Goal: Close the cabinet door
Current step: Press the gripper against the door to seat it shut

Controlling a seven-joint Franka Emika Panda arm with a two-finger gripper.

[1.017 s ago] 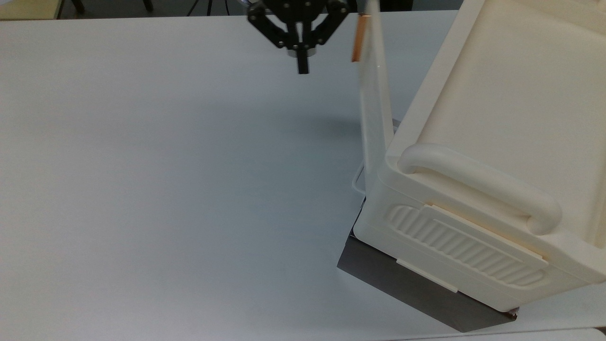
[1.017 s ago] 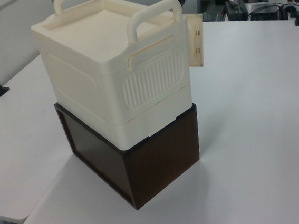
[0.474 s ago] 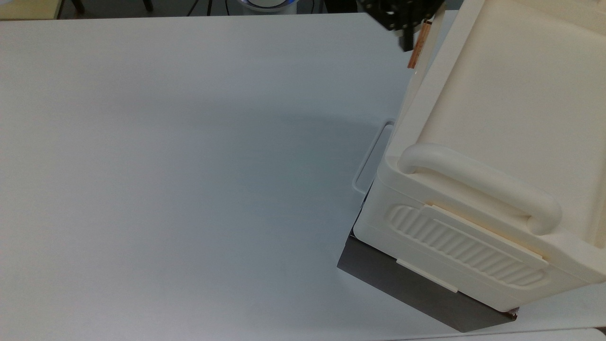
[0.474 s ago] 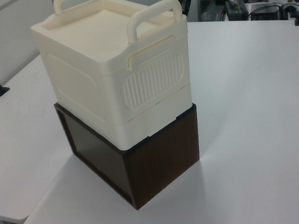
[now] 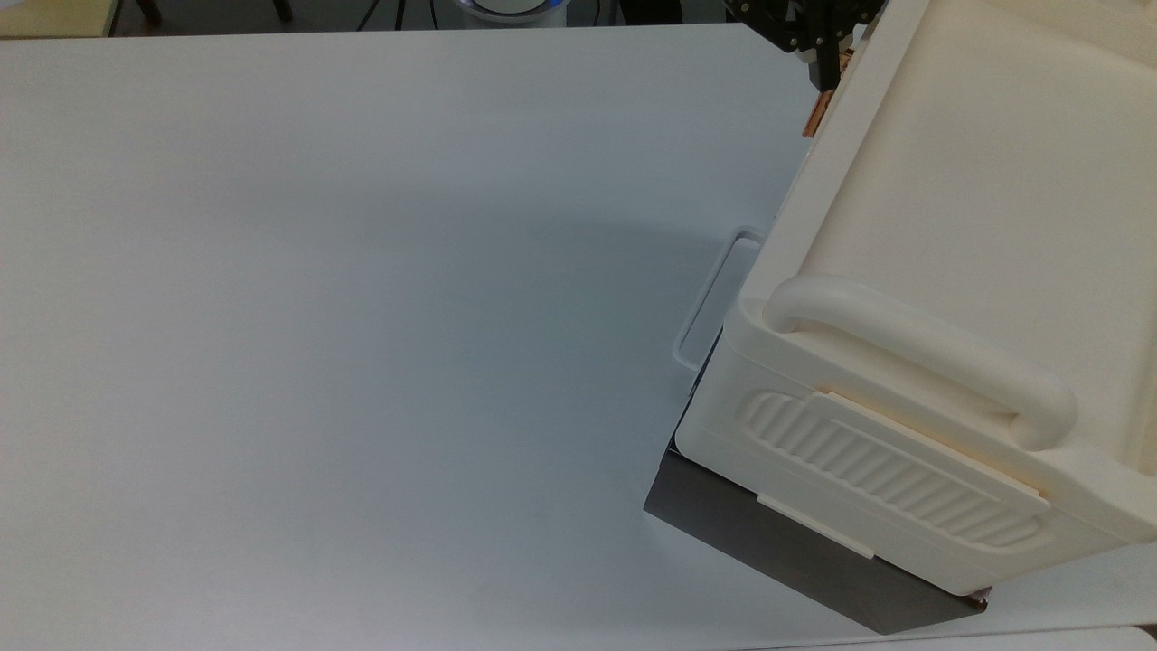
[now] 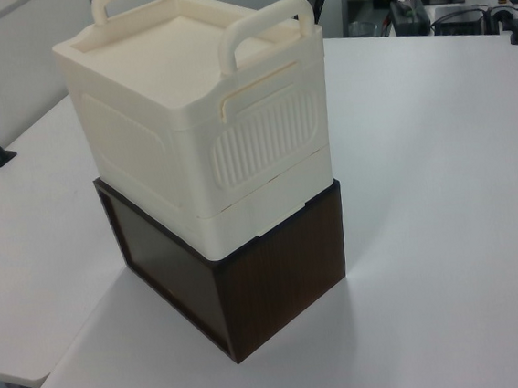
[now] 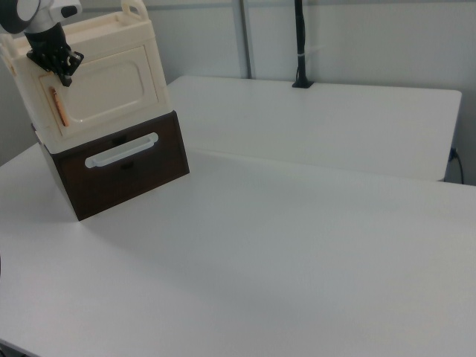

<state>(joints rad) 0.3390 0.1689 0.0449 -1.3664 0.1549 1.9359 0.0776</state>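
The cabinet door (image 7: 104, 88) now lies flush in the front of the cabinet (image 6: 187, 109), its copper-orange handle (image 7: 58, 105) at the right view's left edge; a second ago the door stood swung wide out over the table, and half a second ago it was nearly shut. The cabinet sits on a dark brown base (image 6: 267, 276) with a pale drawer pull (image 7: 121, 149), on the white table (image 5: 362, 316). The gripper (image 7: 61, 71) has followed the door in and now presses against its upper corner just above the handle; its fingers look drawn together and hold nothing.
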